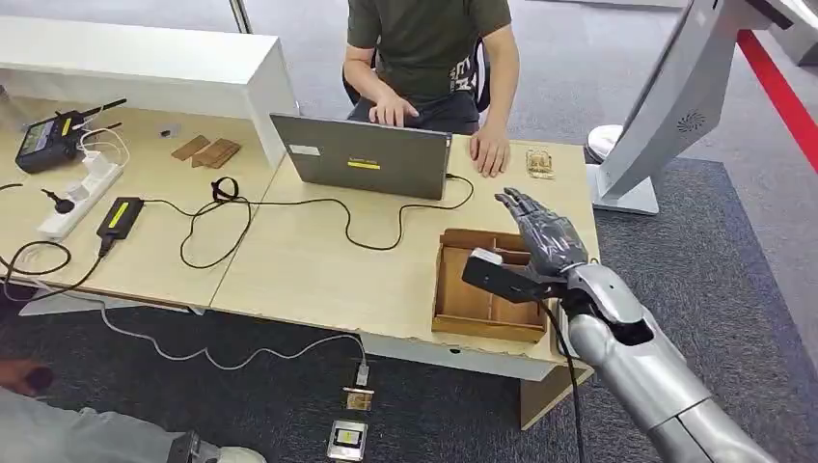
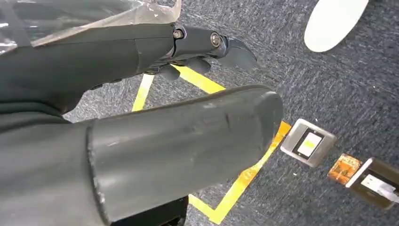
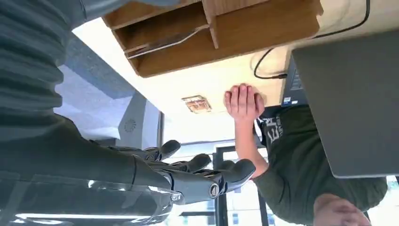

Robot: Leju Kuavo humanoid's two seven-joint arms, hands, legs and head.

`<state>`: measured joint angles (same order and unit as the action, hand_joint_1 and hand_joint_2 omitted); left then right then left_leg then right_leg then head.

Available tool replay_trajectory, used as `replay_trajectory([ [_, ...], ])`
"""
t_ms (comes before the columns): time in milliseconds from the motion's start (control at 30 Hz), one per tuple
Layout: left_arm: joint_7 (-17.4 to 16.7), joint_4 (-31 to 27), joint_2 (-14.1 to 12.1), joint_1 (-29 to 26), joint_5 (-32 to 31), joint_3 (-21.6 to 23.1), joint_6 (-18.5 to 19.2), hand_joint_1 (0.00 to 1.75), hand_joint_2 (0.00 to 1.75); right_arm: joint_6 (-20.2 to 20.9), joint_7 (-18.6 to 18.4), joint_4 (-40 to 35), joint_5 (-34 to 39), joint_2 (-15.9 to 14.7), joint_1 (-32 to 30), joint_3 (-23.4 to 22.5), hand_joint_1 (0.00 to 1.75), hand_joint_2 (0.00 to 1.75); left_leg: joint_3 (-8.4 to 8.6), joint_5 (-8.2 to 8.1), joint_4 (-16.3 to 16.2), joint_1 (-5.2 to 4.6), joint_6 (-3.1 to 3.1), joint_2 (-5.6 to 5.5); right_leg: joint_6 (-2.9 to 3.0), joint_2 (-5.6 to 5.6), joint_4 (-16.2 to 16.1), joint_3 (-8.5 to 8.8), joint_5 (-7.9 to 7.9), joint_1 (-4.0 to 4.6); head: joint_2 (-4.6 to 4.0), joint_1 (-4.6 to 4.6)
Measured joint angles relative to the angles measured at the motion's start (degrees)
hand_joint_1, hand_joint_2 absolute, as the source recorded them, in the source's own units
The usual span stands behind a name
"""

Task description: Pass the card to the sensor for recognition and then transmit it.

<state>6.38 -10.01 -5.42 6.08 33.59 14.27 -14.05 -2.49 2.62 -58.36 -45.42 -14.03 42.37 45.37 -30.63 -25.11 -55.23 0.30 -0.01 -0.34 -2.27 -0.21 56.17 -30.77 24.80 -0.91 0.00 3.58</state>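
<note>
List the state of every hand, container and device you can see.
right hand: open, raised over the wooden tray, holding nothing
left hand: hanging over the carpet, grip unclear
wooden tray: on the table, upright
laptop: lid open
sensor: on the floor, face up

Right hand (image 1: 542,236) open, fingers spread, above the wooden tray (image 1: 463,304) on the table (image 1: 309,270)

You're in an office-style test room, grey carpet (image 1: 675,241), pale desks (image 1: 318,270), a person at a laptop (image 1: 362,154), power strip (image 1: 82,188), trailing cables (image 1: 222,217), yellow floor tape (image 2: 244,179).
</note>
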Motion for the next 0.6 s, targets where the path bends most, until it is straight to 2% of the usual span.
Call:
replay_trajectory([
  [367,-0.6,0.0,-0.1,0.0,0.2,0.1,-0.2,0.0,0.0,-0.1,1.6,5.2,0.3,2.8,0.9,0.0,0.0,1.75,0.0,0.0,0.0,0.01,0.0,0.0,0.0,0.0,0.0,-0.01,0.0,0.01,0.0,0.0],
  [600,-0.1,0.0,-0.2,0.0,0.4,0.1,0.0,0.0,0.0,-1.2,1.6,7.9,0.3,3.5,1.0,0.0,0.0,1.75,0.0,0.0,0.0,0.0,0.0,0.0,0.0,0.0,0.0,-0.01,0.0,0.0,0.0,0.0],
])
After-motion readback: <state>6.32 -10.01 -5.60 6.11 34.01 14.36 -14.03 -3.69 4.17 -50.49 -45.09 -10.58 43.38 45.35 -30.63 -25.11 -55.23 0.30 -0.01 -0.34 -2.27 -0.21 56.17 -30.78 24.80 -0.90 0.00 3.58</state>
